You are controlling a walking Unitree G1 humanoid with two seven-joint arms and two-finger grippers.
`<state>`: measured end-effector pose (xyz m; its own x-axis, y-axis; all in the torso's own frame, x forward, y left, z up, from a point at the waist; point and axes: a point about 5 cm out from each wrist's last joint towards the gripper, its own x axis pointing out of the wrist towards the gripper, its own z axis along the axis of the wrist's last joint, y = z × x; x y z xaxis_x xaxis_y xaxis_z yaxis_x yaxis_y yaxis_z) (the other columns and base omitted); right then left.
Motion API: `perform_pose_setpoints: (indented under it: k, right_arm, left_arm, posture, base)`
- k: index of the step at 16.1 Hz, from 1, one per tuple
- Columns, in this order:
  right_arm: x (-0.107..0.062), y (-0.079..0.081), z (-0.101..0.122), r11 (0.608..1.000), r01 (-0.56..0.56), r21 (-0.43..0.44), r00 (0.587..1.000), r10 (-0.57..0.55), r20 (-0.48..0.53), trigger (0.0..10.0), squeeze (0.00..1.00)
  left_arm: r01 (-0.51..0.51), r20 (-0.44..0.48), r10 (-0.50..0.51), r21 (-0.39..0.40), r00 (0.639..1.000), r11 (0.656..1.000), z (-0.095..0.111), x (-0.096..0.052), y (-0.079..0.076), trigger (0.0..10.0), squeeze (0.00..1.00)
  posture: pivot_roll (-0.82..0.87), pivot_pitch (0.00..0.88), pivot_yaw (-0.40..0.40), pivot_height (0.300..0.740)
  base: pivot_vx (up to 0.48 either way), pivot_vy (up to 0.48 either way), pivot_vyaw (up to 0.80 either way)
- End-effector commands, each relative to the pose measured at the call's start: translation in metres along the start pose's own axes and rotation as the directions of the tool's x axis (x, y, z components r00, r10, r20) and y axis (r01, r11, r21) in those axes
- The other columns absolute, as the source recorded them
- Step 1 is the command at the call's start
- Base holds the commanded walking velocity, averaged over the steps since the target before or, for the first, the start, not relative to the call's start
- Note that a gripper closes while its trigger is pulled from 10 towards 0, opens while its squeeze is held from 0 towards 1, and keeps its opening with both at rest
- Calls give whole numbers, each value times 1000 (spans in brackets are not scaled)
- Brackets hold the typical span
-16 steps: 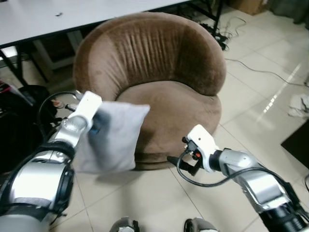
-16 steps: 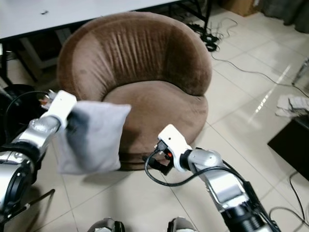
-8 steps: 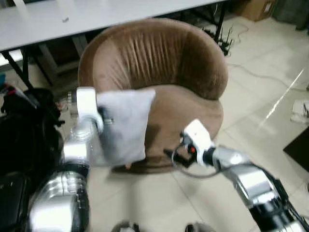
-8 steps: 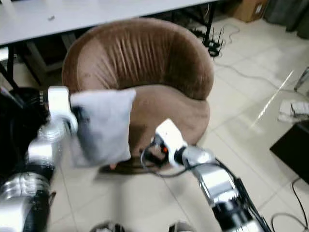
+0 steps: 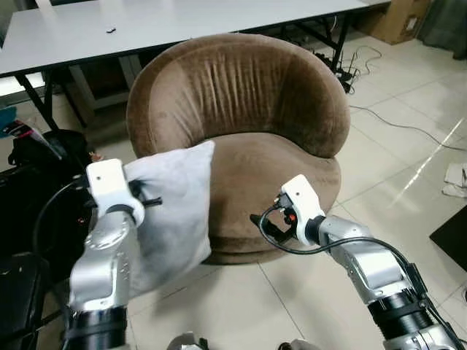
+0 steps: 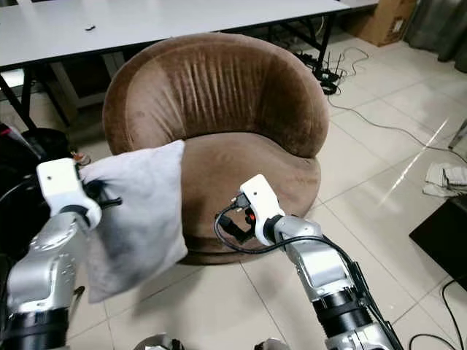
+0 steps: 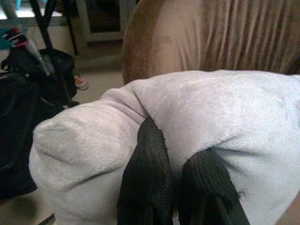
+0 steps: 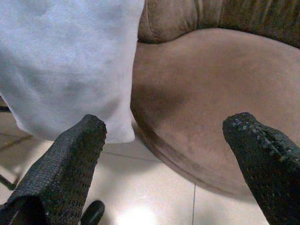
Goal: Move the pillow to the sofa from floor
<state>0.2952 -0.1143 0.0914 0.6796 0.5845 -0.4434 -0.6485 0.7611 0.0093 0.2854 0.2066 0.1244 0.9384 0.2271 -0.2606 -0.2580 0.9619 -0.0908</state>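
A light grey pillow (image 5: 175, 215) hangs in the air off the floor, at the left front of the round brown sofa chair (image 5: 241, 102). My left gripper (image 7: 176, 187) is shut on the pillow's edge, its black fingers (image 7: 145, 187) pinching the fabric. The pillow's right edge overlaps the front left of the seat (image 5: 270, 175). My right gripper (image 8: 168, 164) stands open low in front of the seat, its fingers (image 8: 70, 159) spread with nothing between them, right of the pillow.
A white table (image 5: 146, 25) stands behind the chair. Black bags (image 5: 29, 189) lie on the floor at the left. Cables (image 5: 408, 127) run over the tiled floor at the right, near a crumpled cloth (image 5: 456, 175).
The camera view has shifted. My left arm has risen a little, and the pillow now hangs higher beside the chair's left front. The right gripper stays before the seat.
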Motion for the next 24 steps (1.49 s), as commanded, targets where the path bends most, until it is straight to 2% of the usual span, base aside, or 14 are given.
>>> perform_pose_setpoints:
  k: [1,2,3,5,8,11,13,14,16,17,19,24]
  right_arm:
    - [1,-4,7,1000,19,-18,1000,-18,21,10000,0]
    - [1,-5,6,1000,20,-21,1000,-19,20,10000,0]
    - [0,-8,3,999,27,-29,1000,-27,15,10000,0]
    - [0,-9,2,999,30,-31,999,-30,11,10000,0]
    - [3,-6,3,999,15,-31,1000,-14,17,10000,0]
    - [4,-7,6,999,6,-43,1000,-5,19,10000,0]
    - [0,4,14,991,-115,-71,992,118,41,10000,0]
    - [-6,13,25,962,-253,-99,964,259,59,10000,0]
    - [-10,11,32,920,-346,-183,934,356,27,10000,0]
    - [-10,7,36,905,-361,-225,928,372,7,10000,0]
    - [-8,2,38,900,-362,-243,928,372,-5,10000,0]
    - [-6,6,34,885,-396,-245,915,404,-19,10000,0]
  left_arm:
    - [-1,68,2,-10,998,1000,19,-9,0,10000,0]
    - [0,66,1,-11,998,1000,20,-12,0,10000,0]
    - [5,64,-3,-27,998,1000,24,-23,-1,10000,0]
    - [15,76,-12,-38,997,999,31,-29,-5,10000,0]
    - [33,79,-30,-38,996,999,38,-31,-11,10000,0]
    - [84,92,-81,-38,992,996,49,-39,-20,10000,0]
    - [90,109,-87,-19,990,996,54,-38,-21,10000,0]
    - [88,102,-85,-22,991,996,54,-36,-21,10000,0]
    - [94,83,-92,-14,992,996,50,-34,-22,10000,0]
    - [97,77,-96,-9,992,995,49,-33,-23,10000,0]
    - [98,82,-98,4,992,995,50,-32,-24,10000,0]
    - [97,100,-99,20,990,995,52,-32,-24,10000,0]
  posture:
    - [-29,0,38,740]
    - [-28,0,37,740]
    - [-25,0,37,740]
    - [-23,0,35,740]
    - [-20,0,37,740]
    - [-26,0,45,740]
    - [-31,0,51,740]
    - [-31,0,51,740]
    - [-41,0,59,740]
    - [-41,0,59,740]
    - [-39,0,51,740]
    - [-36,0,40,740]
  base:
    - [0,0,0]
    - [0,0,0]
    - [0,0,0]
    - [0,0,0]
    - [0,0,0]
    - [0,0,0]
    - [0,0,0]
    - [0,0,0]
    - [0,0,0]
    - [0,0,0]
    - [0,0,0]
    - [0,0,0]
